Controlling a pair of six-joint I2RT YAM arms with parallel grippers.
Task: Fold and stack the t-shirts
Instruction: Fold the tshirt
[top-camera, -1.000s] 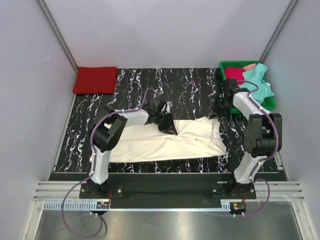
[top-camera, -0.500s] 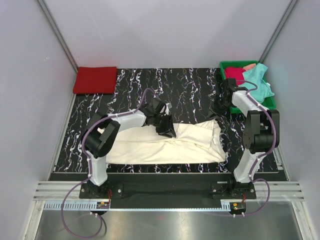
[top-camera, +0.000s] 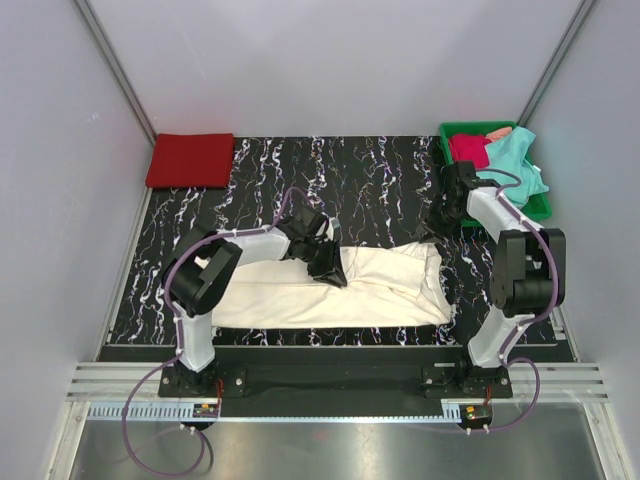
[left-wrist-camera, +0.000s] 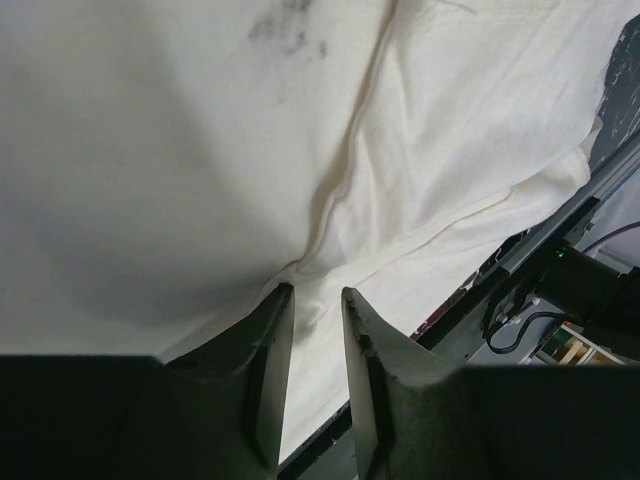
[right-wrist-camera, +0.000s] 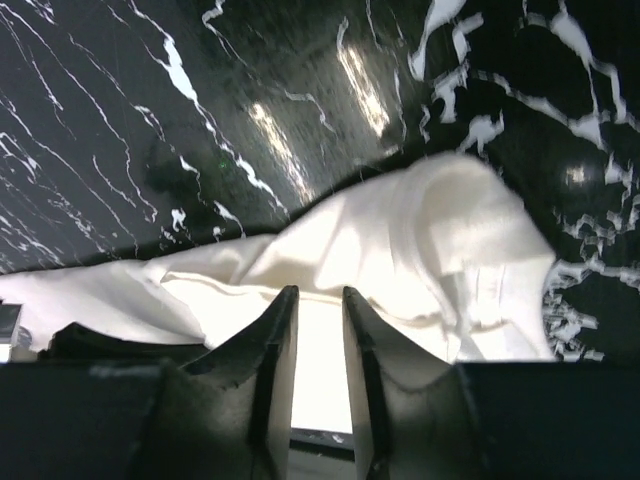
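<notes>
Jaws of left gripper and right gripper barely parted at one cream-white shirt, grip unclear; one red shirt folded.

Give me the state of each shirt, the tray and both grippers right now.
cream-white t-shirt: partly folded, spread lengthwise, rumpled at its right end.
red t-shirt: folded flat, far left corner.
green tray: far right, holding unfolded shirts.
teal t-shirt: unfolded, spilling over the tray's rim.
crimson t-shirt: bunched inside the tray.
left gripper: jaws slightly apart, tips at the cream shirt; grip unclear.
right gripper: jaws slightly apart above that shirt's right end, nothing held.
</notes>
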